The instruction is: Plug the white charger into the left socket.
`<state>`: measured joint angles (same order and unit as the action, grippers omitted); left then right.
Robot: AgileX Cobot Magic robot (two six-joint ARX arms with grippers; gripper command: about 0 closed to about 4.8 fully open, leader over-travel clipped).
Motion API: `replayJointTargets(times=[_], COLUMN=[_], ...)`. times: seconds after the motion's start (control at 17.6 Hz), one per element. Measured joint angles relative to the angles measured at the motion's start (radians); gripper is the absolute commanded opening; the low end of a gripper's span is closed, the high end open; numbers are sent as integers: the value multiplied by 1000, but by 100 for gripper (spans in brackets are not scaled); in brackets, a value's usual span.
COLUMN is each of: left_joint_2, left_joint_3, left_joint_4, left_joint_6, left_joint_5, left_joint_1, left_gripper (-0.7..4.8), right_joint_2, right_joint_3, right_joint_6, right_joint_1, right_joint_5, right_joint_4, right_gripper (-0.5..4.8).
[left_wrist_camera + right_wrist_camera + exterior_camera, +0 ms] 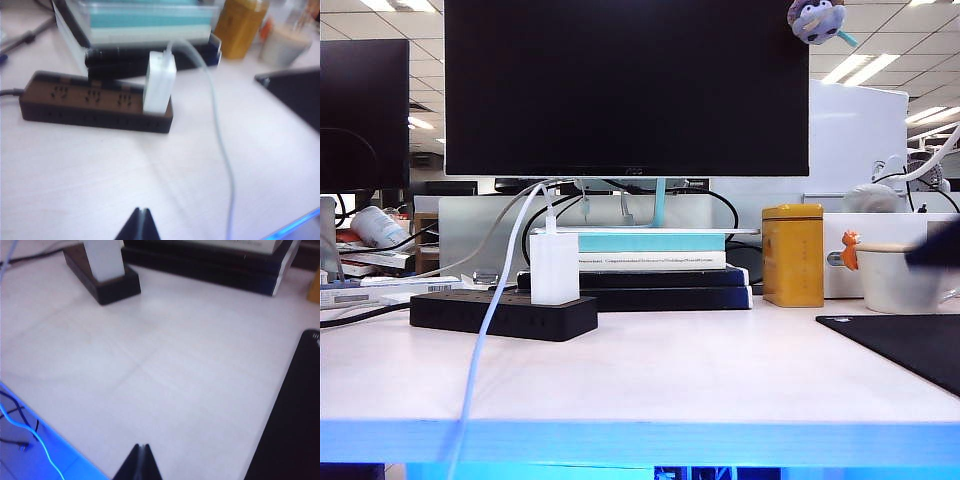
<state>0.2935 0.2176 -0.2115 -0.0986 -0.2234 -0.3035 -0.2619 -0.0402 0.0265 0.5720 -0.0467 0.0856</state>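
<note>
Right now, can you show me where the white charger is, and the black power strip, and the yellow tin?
white charger (554,268): exterior view, middle of its front face.
black power strip (75,95): left wrist view, its top face with sockets.
yellow tin (792,258): exterior view, middle of its front side.

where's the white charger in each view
Exterior view: charger stands upright on the right end of the power strip, left of centre.
Left wrist view: charger upright on the strip's end nearest the yellow tin.
Right wrist view: only the charger's lower part shows, at the picture's edge.
Shared landmark: the book stack behind the strip.
</note>
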Motion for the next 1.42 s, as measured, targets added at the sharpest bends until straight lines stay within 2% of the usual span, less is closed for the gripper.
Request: replayJointTargets(times=[0.06,0.23,0.45,0.85,1.42], left_joint_2=[-1,-1,-1,-1,-4], left_joint_3=[-31,-76,-125,-203,-204], left_joint_4=[36,81,96,97,119], left_joint_6=[42,80,83,83,82], left_joint_5=[0,0,3,-1,3], left_joint_1=[0,0,0,0,0], left_gripper=[-5,-5,-5,-5,-1], right_joint_2=[0,0,-1,-2,23], right_joint_3=[23,29,29,29,30], right_joint_6=[0,1,22,45,45], right_joint_1=[0,0,0,0,-3], right_joint_5=[0,0,0,21,21], right_joint_4=[4,16,96,96,87], right_gripper=[-1,-1,-1,-1,-1])
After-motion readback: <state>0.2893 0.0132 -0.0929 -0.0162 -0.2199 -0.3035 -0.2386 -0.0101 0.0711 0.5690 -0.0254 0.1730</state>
